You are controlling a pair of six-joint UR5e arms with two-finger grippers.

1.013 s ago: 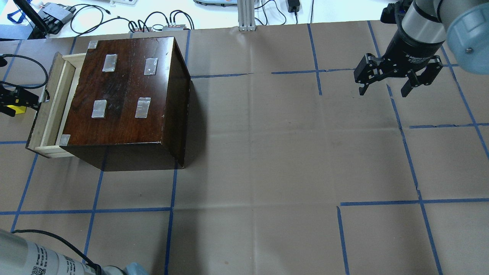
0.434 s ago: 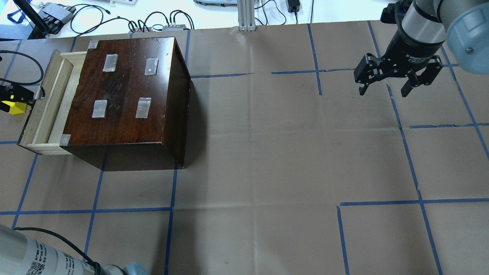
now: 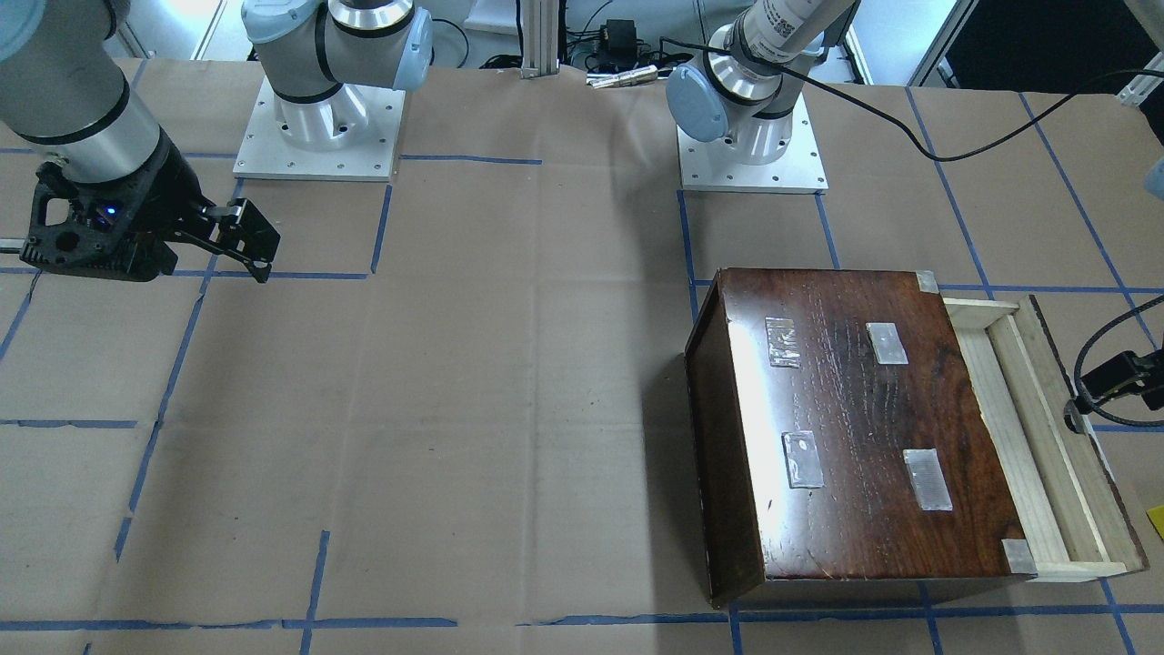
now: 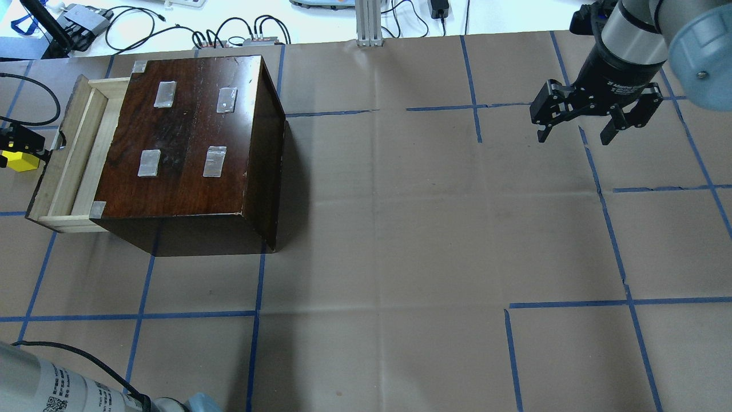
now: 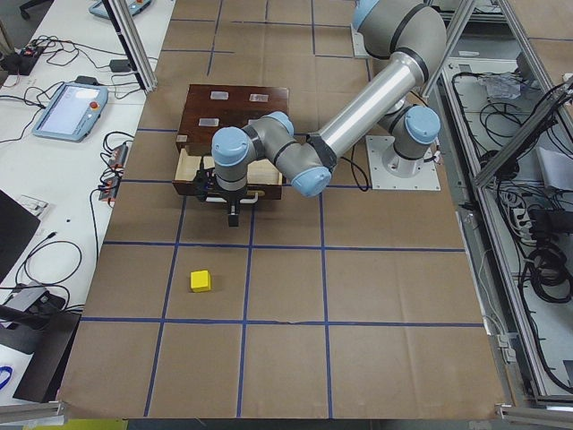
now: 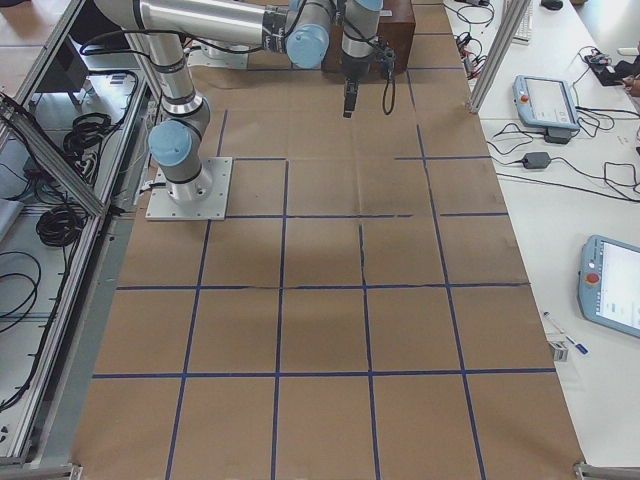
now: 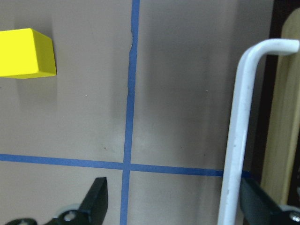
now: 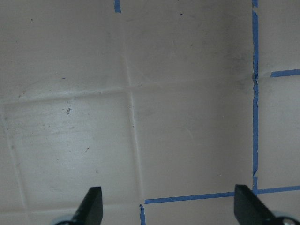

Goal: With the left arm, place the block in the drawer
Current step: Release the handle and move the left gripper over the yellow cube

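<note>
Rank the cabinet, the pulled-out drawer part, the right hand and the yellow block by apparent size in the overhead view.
1. cabinet
2. drawer, pulled-out part only
3. right hand; raised nearer the camera, so its rank against the drawer is unsure
4. block, clearly smallest

Yellow block (image 4: pixel 20 161) near open drawer (image 4: pixel 63 166)

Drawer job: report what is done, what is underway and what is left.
Done: the drawer is pulled partly out of the cabinet. In hand: the left claw, open, sits at the drawer's white handle. Left: the yellow block lies on the paper outside the drawer, ungrasped; it must be picked up and dropped in.
</note>
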